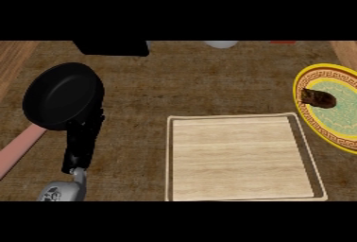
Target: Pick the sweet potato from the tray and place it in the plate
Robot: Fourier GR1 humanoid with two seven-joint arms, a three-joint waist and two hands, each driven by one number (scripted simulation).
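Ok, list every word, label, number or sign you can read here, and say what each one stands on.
None: nothing in this view can be read as text.
The round yellow plate has a red key pattern round its rim, not letters.
The pale wooden tray, the black frying pan and the brown sweet potato carry no markings.

Sweet potato [318, 98] on the plate [304, 78] at the right edge, tray [237, 116] just left and nearer, pan [63, 94] far left.
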